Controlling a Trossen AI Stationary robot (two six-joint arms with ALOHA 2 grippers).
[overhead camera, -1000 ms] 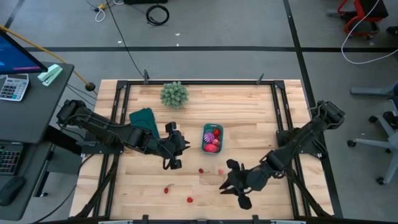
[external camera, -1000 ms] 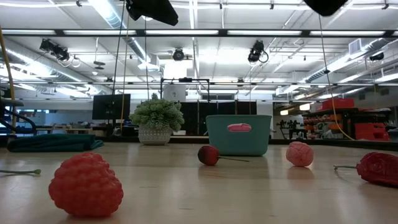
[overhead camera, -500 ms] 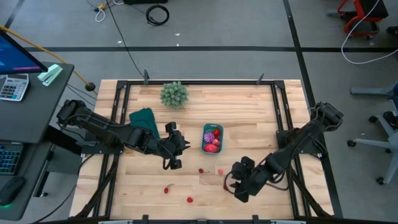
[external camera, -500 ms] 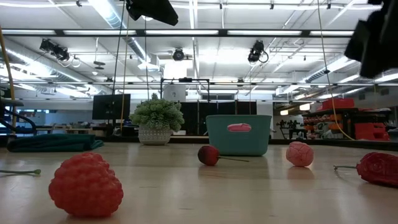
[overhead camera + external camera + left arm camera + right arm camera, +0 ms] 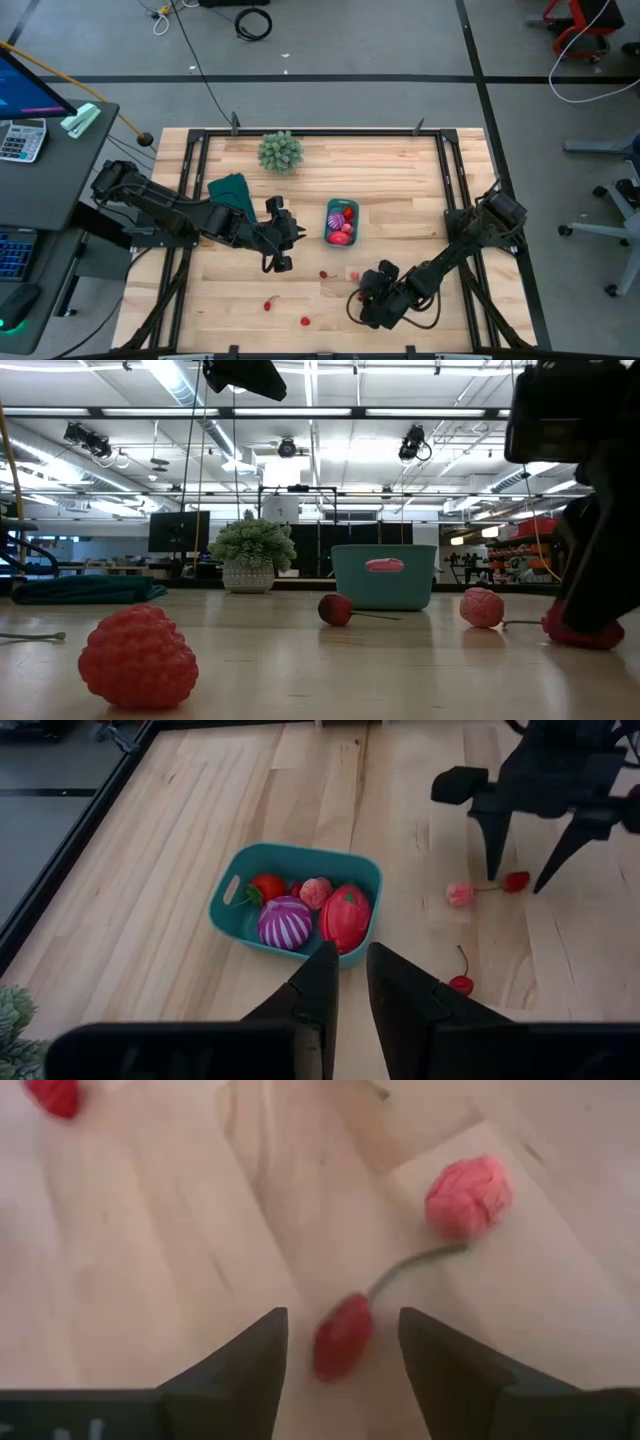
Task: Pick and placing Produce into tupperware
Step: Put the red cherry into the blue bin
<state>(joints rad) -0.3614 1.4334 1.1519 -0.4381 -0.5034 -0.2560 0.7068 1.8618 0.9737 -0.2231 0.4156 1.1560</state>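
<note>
The teal tupperware [image 5: 341,222] stands mid-table and holds a purple striped ball [image 5: 285,923], a red strawberry [image 5: 344,918] and smaller red and pink pieces. More produce lies loose on the wood: a red chilli with a green stem [image 5: 343,1348], a pink raspberry [image 5: 468,1197] and a cherry [image 5: 461,983]. My right gripper [image 5: 343,1320] is open and low at the table. Its fingers stand on either side of the chilli [image 5: 516,880] with wood showing between. My left gripper [image 5: 345,982] hangs shut above the table, left of the tub.
A spiky pale-green plant ball [image 5: 280,152] sits near the far edge, with a dark green flat piece [image 5: 230,190] to its near left. Two small red pieces [image 5: 268,303] [image 5: 305,321] lie near the front edge. A big red raspberry [image 5: 138,657] fills the low view's foreground.
My right gripper has come down from above to table level and shifted a little toward the far edge, ending astride the red chilli. The left arm and the other produce have kept still, but the chilli has shifted toward the pink raspberry.
</note>
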